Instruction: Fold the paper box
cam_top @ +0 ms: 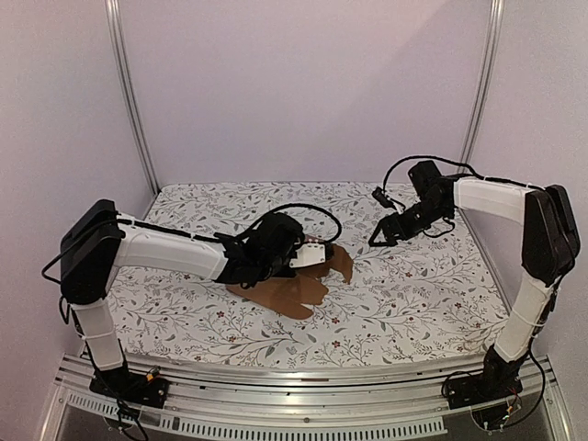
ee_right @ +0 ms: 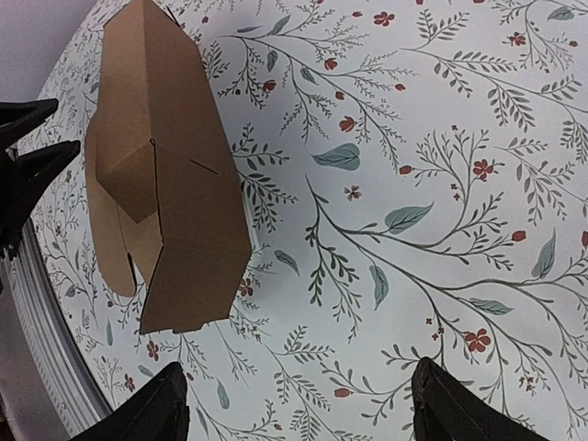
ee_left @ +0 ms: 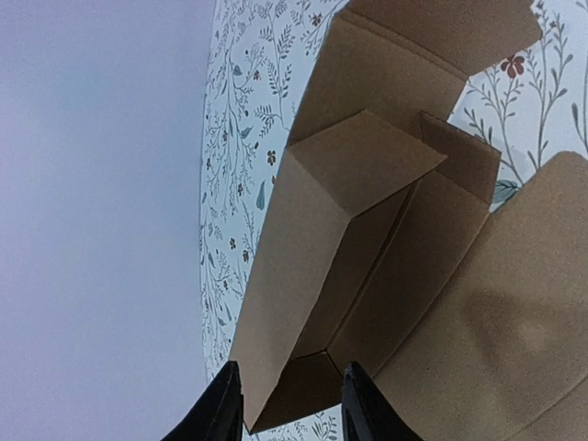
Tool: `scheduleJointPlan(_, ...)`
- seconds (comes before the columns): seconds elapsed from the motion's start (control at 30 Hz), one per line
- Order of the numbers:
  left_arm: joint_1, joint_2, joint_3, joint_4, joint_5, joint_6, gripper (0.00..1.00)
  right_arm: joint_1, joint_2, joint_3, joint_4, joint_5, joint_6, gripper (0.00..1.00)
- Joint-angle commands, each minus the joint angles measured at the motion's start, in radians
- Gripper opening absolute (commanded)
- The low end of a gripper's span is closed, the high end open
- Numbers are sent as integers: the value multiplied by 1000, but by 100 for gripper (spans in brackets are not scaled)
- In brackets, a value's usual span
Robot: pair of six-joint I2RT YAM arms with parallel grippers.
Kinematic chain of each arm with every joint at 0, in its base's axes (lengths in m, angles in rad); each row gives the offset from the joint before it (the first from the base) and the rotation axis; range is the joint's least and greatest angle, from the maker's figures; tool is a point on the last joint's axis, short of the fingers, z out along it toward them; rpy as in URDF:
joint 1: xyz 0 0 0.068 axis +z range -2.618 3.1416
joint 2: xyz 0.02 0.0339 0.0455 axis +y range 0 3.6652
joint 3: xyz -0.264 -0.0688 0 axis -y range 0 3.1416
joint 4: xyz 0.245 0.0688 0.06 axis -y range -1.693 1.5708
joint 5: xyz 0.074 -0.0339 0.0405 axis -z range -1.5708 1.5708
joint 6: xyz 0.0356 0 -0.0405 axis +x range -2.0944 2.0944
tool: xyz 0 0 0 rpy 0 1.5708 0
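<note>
The paper box (cam_top: 289,292) is a brown cardboard sheet, partly folded, lying at the table's middle. In the left wrist view (ee_left: 367,184) one long side wall stands folded up and over, with end flaps raised beyond it. My left gripper (cam_top: 317,257) reaches in from the left. Its jaws (ee_left: 292,409) are half closed, and the near end of that folded wall fills the gap between them. My right gripper (cam_top: 378,237) hovers open and empty to the box's right. In its own view (ee_right: 299,404) it is above bare cloth, with the box (ee_right: 175,184) at the upper left.
A floral cloth (cam_top: 413,294) covers the table. White walls with metal posts (cam_top: 129,92) close the back and sides. A metal rail (cam_top: 303,381) runs along the near edge. Black parts of the left arm (ee_right: 28,156) show at the right wrist view's left edge.
</note>
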Motion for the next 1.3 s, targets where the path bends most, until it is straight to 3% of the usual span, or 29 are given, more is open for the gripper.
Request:
scheduleJointPlan(0.0,8,44,14,90,16,103,37,2,37,25,-22,-29,7,82)
scheduleJointPlan(0.17,33,87,45,89,25,113,30,3,49,29,-26,-42,5,82)
scheduleJointPlan(0.3,36,143,50,235,-25,179,0,3,61,33,-26,-56,9,82)
scheduleJointPlan(0.63,13,202,50,417,-124,232,0,3,89,35,-30,-80,2,81)
scheduleJointPlan(0.9,-34,114,34,303,-176,68,0,9,145,80,-52,-45,-6,80)
scheduleJointPlan(1.13,-71,93,0,272,-230,-56,0,101,209,140,-63,24,-64,78)
scheduleJointPlan(1.17,-69,72,-23,279,-244,-94,4,112,222,160,-70,19,-61,78)
scheduleJointPlan(1.27,-22,-32,-52,204,-227,-302,55,136,258,190,-82,13,-66,77)
